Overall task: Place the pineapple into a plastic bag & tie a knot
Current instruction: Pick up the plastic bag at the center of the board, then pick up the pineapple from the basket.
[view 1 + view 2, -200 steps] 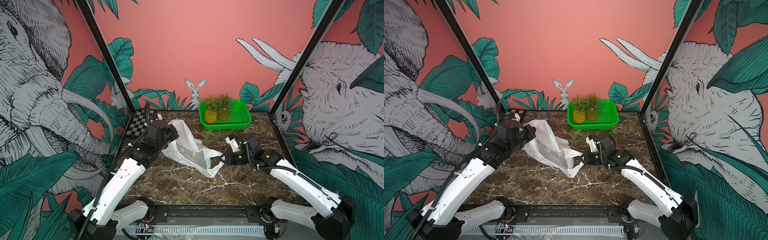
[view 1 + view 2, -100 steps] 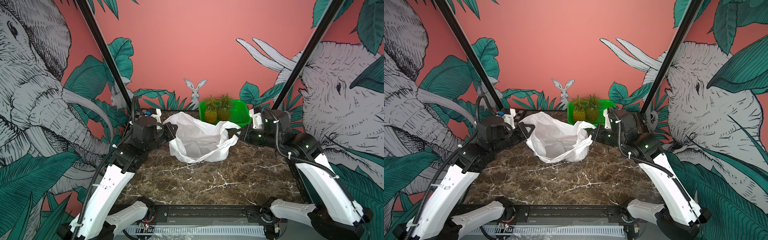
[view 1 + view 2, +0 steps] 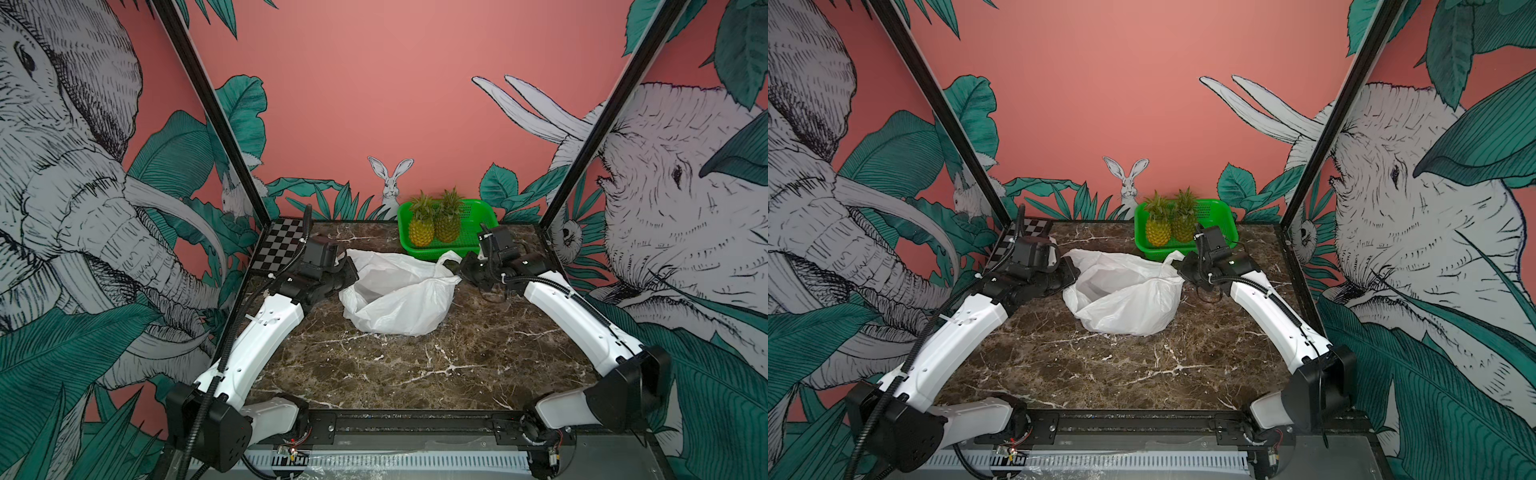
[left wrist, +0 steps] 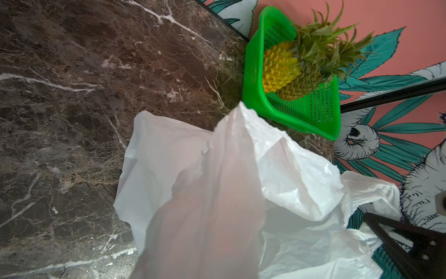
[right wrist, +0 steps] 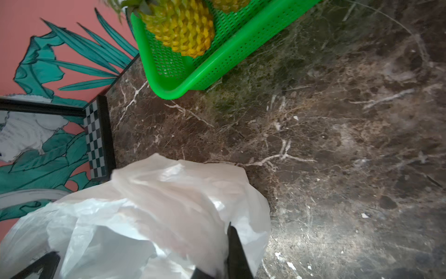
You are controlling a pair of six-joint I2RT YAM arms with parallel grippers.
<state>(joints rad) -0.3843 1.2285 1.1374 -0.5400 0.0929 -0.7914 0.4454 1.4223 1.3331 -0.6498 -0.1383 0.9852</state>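
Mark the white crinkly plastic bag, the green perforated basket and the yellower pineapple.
white crinkly plastic bag (image 3: 405,305), in a top view, front panel.
green perforated basket (image 3: 471,214), in a top view, bare green mesh.
yellower pineapple (image 3: 421,233), in a top view, fruit body.

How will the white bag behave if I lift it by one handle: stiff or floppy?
Probably very floppy: the plastic bag lies crumpled and sagging on the table. Likely light, since its thin film looks semi-translucent in the left wrist view. Its mouth may collapse shut.
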